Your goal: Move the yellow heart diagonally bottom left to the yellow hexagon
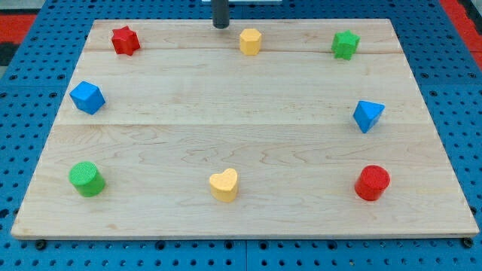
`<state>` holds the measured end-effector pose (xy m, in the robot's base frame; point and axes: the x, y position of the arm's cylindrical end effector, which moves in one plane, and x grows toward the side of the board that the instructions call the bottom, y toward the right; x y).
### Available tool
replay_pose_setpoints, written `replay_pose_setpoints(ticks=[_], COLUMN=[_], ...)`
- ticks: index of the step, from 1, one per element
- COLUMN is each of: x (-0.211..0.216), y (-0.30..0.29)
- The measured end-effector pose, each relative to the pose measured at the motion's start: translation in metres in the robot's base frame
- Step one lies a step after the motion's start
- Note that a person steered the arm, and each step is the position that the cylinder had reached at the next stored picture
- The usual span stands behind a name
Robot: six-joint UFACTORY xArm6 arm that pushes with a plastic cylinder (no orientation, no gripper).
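Note:
The yellow heart (224, 184) lies near the view's bottom middle of the wooden board (241, 128). The yellow hexagon (250, 41) sits at the view's top middle, far above the heart. My tip (220, 26) is at the board's top edge, just left of the yellow hexagon and apart from it, far from the heart.
A red star (125, 40) is at the top left and a green star (345, 44) at the top right. A blue cube (87, 97) is at the left, a blue triangular block (367, 115) at the right. A green cylinder (86, 179) and a red cylinder (372, 183) sit at the bottom corners.

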<state>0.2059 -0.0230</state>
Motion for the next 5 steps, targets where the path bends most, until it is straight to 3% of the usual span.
replay_pose_setpoints(ticks=[1,2,3,4,5], x=[0.04,0.003,0.078,0.192,0.296], y=[-0.008,-0.031,-0.046,-0.017,0.077])
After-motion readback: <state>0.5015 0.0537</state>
